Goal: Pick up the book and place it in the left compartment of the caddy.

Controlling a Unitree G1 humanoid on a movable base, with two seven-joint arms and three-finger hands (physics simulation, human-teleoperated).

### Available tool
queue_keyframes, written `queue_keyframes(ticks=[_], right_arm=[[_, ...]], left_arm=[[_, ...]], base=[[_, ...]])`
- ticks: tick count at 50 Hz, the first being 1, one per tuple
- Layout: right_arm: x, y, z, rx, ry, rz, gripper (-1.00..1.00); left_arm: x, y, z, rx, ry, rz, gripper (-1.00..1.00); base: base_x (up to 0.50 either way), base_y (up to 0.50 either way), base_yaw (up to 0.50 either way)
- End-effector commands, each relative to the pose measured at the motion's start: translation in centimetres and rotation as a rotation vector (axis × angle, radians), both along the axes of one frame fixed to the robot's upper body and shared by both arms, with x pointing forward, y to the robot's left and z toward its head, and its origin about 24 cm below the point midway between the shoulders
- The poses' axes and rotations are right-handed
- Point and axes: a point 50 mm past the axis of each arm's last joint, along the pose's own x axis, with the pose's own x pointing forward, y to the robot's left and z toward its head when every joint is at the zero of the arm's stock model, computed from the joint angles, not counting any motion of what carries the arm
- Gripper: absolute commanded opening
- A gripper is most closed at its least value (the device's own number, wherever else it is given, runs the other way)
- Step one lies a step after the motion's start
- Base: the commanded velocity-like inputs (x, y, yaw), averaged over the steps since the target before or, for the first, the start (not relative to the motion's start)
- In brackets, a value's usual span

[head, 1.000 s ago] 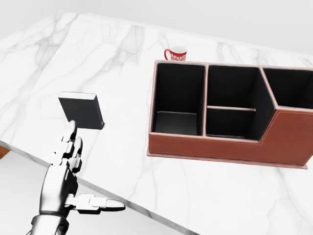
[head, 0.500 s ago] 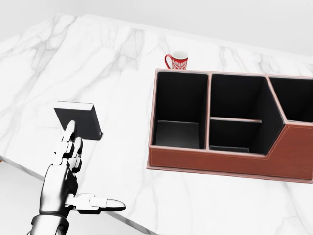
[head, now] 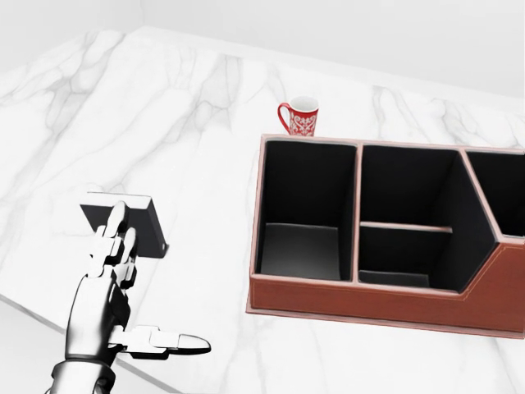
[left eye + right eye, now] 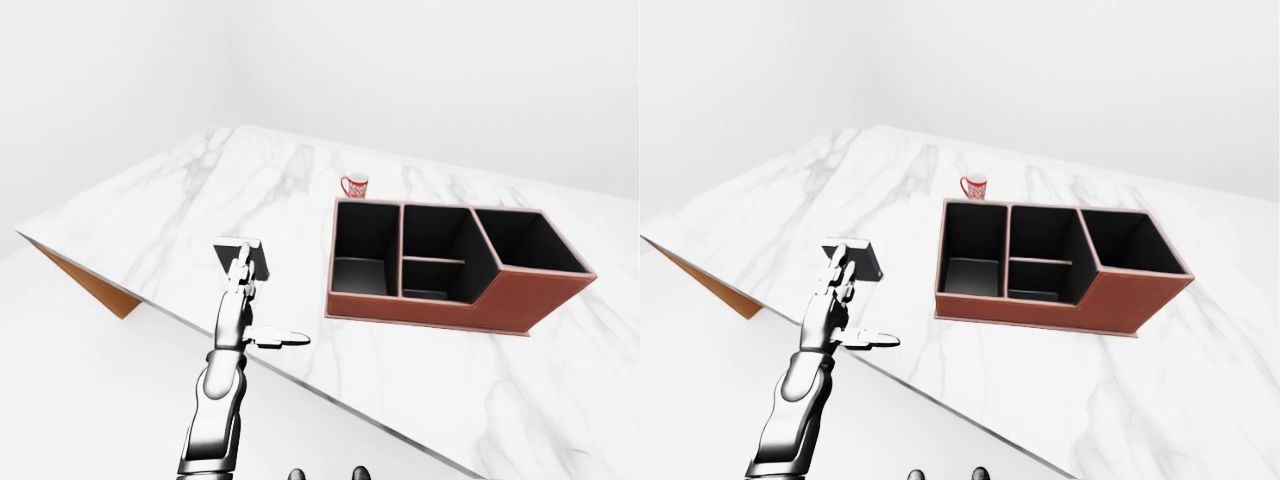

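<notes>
Versus half a second earlier, the whole head view had slid: caddy [image 3: 385, 279], mug [image 3: 299, 116] and book [image 3: 135, 222] all sat lower and a bit larger, table edge dropped toward bottom left. That was camera/base motion; things kept their spacing on the marble table [image 3: 189, 107]. Left hand [image 3: 111, 283] stayed at almost the same spot in the head view, so the book had slipped down under its fingertips and more of the dark cover was hidden.

Left hand pose: forearm rose from the bottom left, palm edge-on, two fingers [image 3: 115, 234] extended straight up-frame, thumb stuck out sideways to the right. Fingers spread, released, nothing grasped. Fingertips overlapped the book's front cover in all views; could not tell whether they touched it or hovered in front.

Book: dark cover, pale page edge, standing upright on the table just beyond the fingertips, near the table's edge. Not in the caddy.

Caddy: red-brown leather-look, black inside, well to the right of the hand and apart from the book. Its left compartment [image 3: 302, 238] was nearest the hand. Red-and-white mug stood just past the caddy's far left corner, up and right from the hand.

Right hand: only two dark tips at the bottom edge of the eye views [image 4: 325, 474], possibly it; state not readable.
</notes>
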Motion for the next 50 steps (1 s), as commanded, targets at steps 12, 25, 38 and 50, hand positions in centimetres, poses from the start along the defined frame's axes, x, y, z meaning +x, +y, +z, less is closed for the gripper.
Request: queue_keyframes(ticks=[12,25,38,50], right_arm=[[-0.06,-0.01,0.14,-0.004,-0.005,0.002,1.00],[-0.13,-0.03,-0.01,-0.002,-0.002,0.003,1.00],[-0.16,0.02,0.03,-0.002,-0.005,0.001,1.00],[-0.01,0.06,-0.08,0.003,-0.002,0.004,1.00]], left_arm=[[-0.12,0.17,0.09,0.032,-0.005,0.029,1.00],[-0.33,0.40,0.33,0.028,-0.017,0.050,1.00],[-0.24,0.61,0.35,0.022,-0.017,0.058,1.00],[-0.23,0.65,0.59,0.019,-0.028,0.060,1.00]], base=[[0.16,0.08,0.00],[0.15,0.08,0.00],[0.15,0.08,0.00],[0.16,0.07,0.00]])
